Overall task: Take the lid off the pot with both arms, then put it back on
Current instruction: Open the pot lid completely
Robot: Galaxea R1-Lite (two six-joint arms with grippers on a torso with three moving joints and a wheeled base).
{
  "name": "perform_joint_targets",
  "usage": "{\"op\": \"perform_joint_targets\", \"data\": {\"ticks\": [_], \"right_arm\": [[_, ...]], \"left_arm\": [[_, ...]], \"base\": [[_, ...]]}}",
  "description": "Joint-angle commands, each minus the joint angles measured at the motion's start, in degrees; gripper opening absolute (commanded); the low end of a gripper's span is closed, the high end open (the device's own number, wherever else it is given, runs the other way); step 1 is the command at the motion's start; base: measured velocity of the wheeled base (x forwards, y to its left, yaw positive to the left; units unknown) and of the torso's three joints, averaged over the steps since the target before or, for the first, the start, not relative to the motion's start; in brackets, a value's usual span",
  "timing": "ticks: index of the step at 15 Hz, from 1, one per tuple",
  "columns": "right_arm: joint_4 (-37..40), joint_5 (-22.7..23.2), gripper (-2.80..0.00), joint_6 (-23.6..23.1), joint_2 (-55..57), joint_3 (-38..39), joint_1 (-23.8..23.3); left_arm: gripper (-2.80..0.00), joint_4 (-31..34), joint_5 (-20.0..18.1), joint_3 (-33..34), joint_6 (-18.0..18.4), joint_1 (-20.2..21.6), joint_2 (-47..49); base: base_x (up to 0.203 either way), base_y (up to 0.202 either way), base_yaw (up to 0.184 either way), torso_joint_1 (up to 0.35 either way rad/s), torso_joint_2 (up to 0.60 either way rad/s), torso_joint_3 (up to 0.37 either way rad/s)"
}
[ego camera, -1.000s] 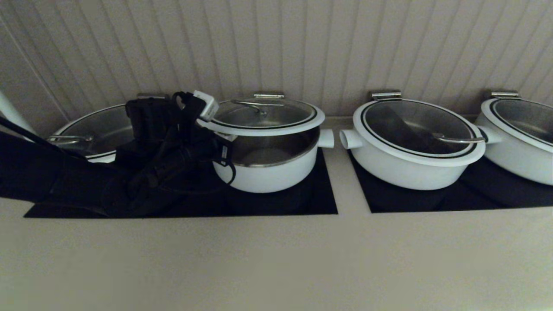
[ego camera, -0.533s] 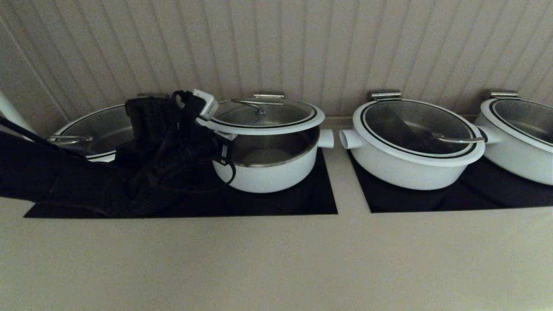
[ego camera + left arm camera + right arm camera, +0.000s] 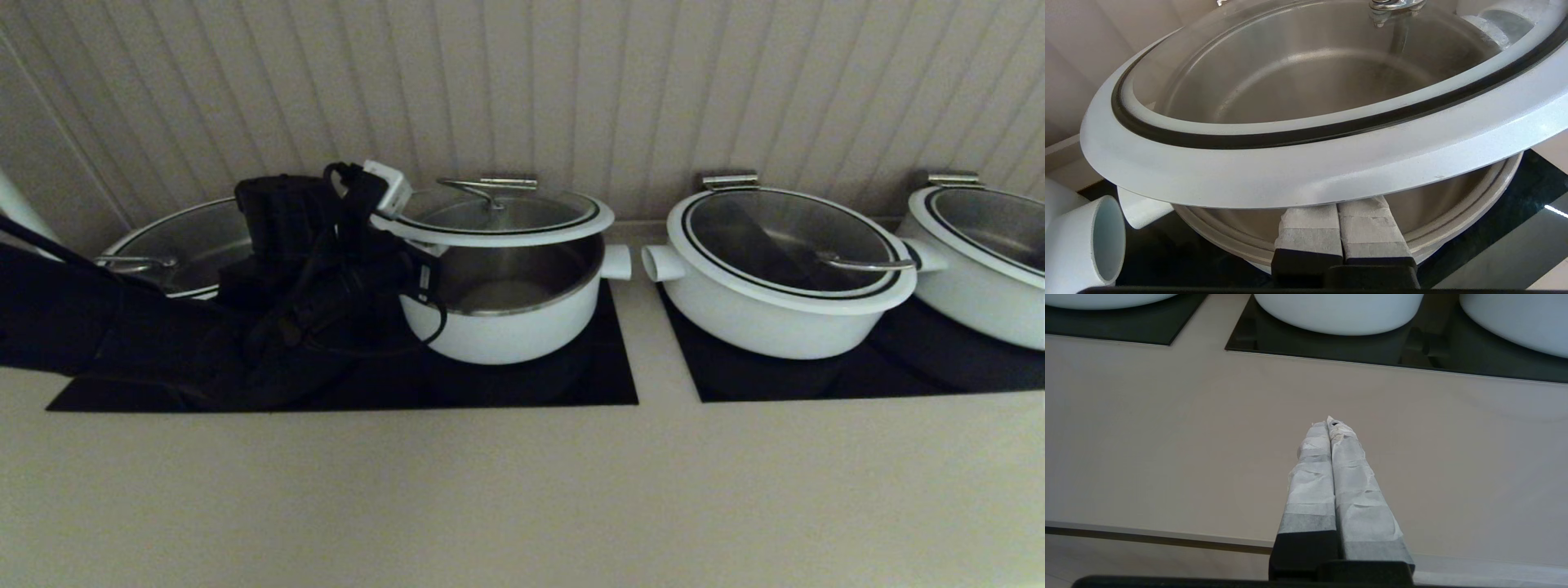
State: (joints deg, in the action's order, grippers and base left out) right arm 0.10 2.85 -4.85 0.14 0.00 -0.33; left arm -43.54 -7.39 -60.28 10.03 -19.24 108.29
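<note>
The lid (image 3: 498, 216), glass with a white rim and a steel handle at its centre, hangs tilted above the open pot (image 3: 506, 327), its front edge raised. My left gripper (image 3: 408, 245) is at the pot's left side. In the left wrist view its fingers (image 3: 1306, 228) are pressed together and reach under the lid's white rim (image 3: 1306, 163), propping it above the pot's steel rim (image 3: 1470, 212); the fingertips are hidden under the rim. My right gripper (image 3: 1328, 424) is shut and empty above the beige counter, outside the head view.
A wide lidded pot (image 3: 180, 245) stands behind my left arm. Two more wide lidded pots (image 3: 784, 269) (image 3: 980, 253) stand to the right on a black cooktop (image 3: 898, 367). A ribbed wall runs close behind. The beige counter (image 3: 522, 490) lies in front.
The lid has risen above the pot, carried up by my left gripper, and the gap under it has grown. The right gripper is not in these head views.
</note>
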Motion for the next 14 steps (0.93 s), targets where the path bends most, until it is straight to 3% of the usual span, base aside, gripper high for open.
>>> {"op": "perform_joint_targets", "data": {"ticks": [1,14], "right_arm": [[0.0,0.1,-2.80,-0.1,-0.1,0.0,0.0],[0.0,0.1,-2.80,-0.1,-0.1,0.0,0.0]], "left_arm": [[-2.80,-0.3,0.0,-0.6,0.1,0.0,-0.1],[-2.80,-0.3,3.4,0.0,0.3,-0.1,-4.5]], "base": [[0.000,0.000,0.000,0.000,0.00,0.000],[0.000,0.000,0.000,0.000,0.00,0.000]]}}
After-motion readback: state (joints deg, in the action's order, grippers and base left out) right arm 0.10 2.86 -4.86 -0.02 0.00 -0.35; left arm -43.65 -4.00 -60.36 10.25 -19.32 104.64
